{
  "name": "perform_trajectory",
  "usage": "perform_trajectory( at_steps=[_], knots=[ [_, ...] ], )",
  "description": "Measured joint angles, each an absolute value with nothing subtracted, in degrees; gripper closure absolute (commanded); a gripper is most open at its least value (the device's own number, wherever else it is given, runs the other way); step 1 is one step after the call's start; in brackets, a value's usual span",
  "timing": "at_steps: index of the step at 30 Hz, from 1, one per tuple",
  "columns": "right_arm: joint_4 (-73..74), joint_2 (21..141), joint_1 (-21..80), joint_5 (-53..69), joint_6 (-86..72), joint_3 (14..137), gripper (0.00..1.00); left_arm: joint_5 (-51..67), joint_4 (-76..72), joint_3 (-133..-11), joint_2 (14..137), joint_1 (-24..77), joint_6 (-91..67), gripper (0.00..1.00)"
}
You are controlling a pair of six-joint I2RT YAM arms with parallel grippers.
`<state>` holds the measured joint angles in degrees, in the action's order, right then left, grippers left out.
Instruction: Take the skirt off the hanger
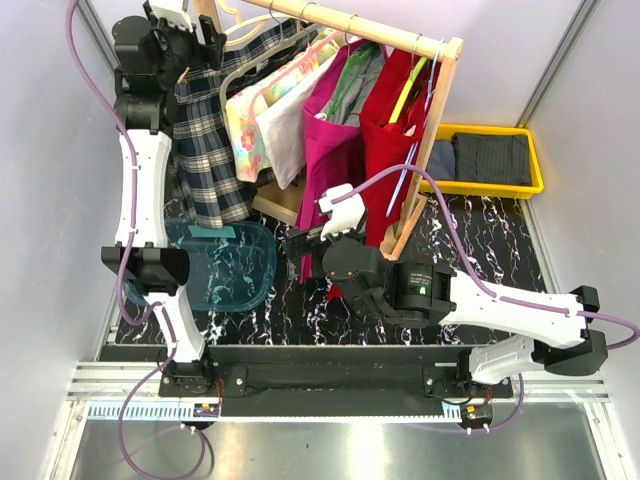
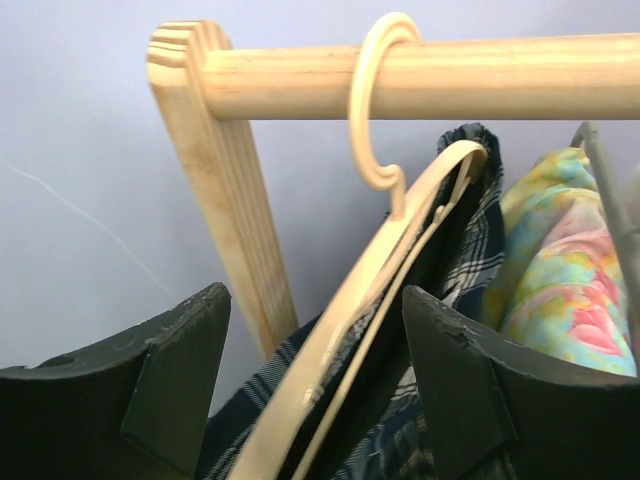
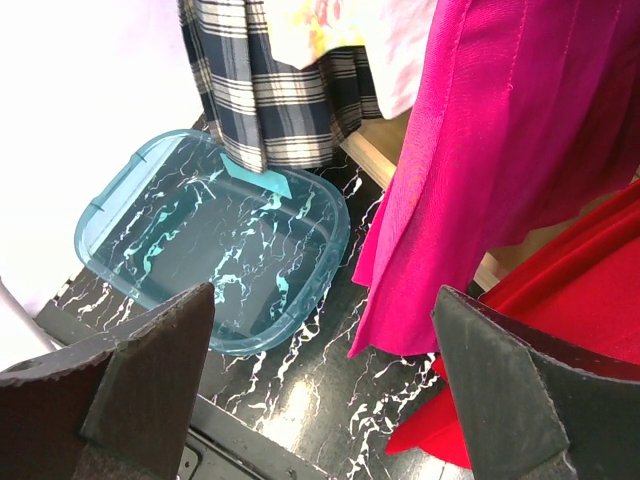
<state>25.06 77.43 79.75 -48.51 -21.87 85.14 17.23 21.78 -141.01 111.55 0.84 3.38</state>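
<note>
skirt (image 1: 205, 150) in dark plaid, and its pale hanger (image 2: 400, 230) sits right between the spread fingers of the left end effector (image 2: 315, 320), released, gripping nothing. the hook rides the wooden rail (image 2: 480, 75) at its left end. right end effector (image 3: 325, 330) gapes wide, high over the worktop (image 3: 330, 400), with a teal tray (image 3: 200, 240) and a magenta garment (image 3: 480, 150) ahead.

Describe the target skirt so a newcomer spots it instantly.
Find the wooden clothes rail at the back. The skirt hangs at its far left end on a cream hanger. It is the only dark plaid garment; its neighbours are floral, pink and red.
</note>
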Motion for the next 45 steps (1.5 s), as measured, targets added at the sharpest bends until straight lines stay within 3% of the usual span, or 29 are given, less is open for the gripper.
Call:
perform_trajectory(
  at_steps=[16,21,23,25,28,32,37,41,45],
  knots=[
    [25.06,76.75,79.37,-48.88,-21.91,83.83,0.02,19.68,23.77,-142.19,114.91,1.5,3.42,0.25],
    [25.04,75.55,79.33,-49.04,-22.15,82.98,0.01,20.86,24.47,-142.52,115.52,1.69,4.01,0.36],
    [25.06,75.22,79.33,-49.15,-22.26,82.72,0.01,21.5,24.67,-142.54,115.7,1.67,4.14,0.47],
    [25.04,75.16,79.33,-49.47,-22.35,82.61,0.01,22.2,25.32,-142.54,115.7,1.63,4.32,0.49],
    [25.04,75.16,79.33,-49.93,-22.35,82.56,0.02,24.27,26.57,-142.39,115.68,1.65,4.49,0.45],
    [24.82,75.16,79.33,-50.04,-22.37,82.52,0.01,26.39,28.6,-140.53,115.24,1.91,4.82,0.31],
    [24.67,75.16,79.33,-50.02,-22.39,82.46,0.02,26.63,30.35,-140.84,115.26,2.22,4.45,0.3],
    [24.64,75.16,79.31,-50.04,-22.61,82.32,0.02,26.39,30.26,-142.43,115.46,2.59,3.86,0.44],
    [24.67,75.11,79.31,-50.06,-22.9,81.82,0.02,25.91,29.74,-143.22,115.61,3.07,3.25,0.75]
  ],
)
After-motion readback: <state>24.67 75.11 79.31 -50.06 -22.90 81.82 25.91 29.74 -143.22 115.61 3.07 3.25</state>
